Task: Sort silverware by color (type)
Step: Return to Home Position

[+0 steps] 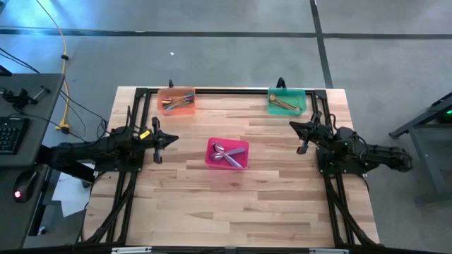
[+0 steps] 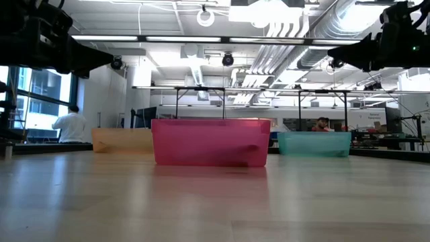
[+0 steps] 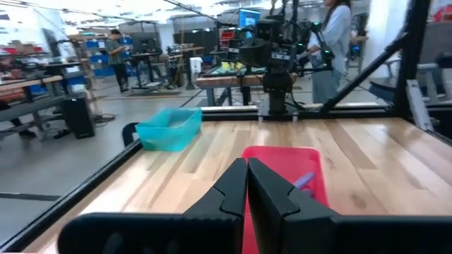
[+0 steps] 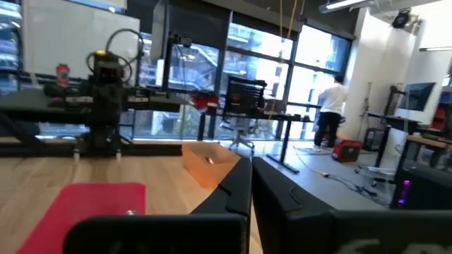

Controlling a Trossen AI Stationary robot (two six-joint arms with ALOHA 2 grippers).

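The silverware lies sorted in three bins on the wooden table. Silver spoons with lilac handles (image 1: 227,152) rest in the pink bin (image 1: 212,161) at the middle. Iridescent spoons (image 1: 178,101) lie in the orange bin (image 1: 185,110) at the far left, and gold spoons (image 1: 282,104) in the green bin (image 1: 302,106) at the far right. My left gripper (image 1: 174,140) hovers shut, level, to the left of the pink bin (image 3: 282,166), holding nothing. My right gripper (image 1: 292,125) hovers shut near the green bin, also holding nothing, its fingers (image 4: 240,183) pointing toward the table's left side.
A black frame (image 1: 226,90) runs around the table's far edge and sides. The near half of the table holds nothing but bare wood (image 1: 233,212). A desk with a keyboard (image 1: 10,134) stands off the left edge. People (image 3: 335,35) stand in the room beyond.
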